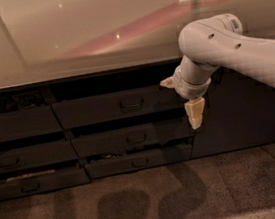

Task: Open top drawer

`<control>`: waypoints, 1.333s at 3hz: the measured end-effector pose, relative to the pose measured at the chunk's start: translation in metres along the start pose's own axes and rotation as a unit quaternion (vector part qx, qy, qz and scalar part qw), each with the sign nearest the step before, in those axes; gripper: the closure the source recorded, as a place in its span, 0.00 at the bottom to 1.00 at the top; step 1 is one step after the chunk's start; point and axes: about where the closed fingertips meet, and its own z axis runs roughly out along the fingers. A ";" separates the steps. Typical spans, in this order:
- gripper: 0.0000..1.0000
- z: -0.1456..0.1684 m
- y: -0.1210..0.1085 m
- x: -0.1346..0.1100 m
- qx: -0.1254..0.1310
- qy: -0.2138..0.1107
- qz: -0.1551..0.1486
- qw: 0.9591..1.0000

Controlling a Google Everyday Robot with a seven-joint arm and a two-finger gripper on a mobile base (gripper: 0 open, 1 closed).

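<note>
The top drawer is the wide dark grey front just under the countertop, in the middle column, with a small loop handle at its centre. It looks shut or nearly shut. My gripper hangs from the white arm in front of the drawer's right end, to the right of the handle and apart from it. Its cream fingers are spread open and hold nothing.
Slimmer drawer fronts sit below the top drawer, and more drawers stand in the left column. A plain dark cabinet panel is on the right. The pale countertop overhangs above. Carpeted floor lies in front.
</note>
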 end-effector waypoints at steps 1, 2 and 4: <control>0.00 0.000 0.000 0.000 0.000 0.000 0.000 1.000; 0.00 0.001 0.006 -0.003 0.023 0.017 -0.011 1.000; 0.00 -0.012 0.059 -0.012 0.129 0.108 -0.066 0.984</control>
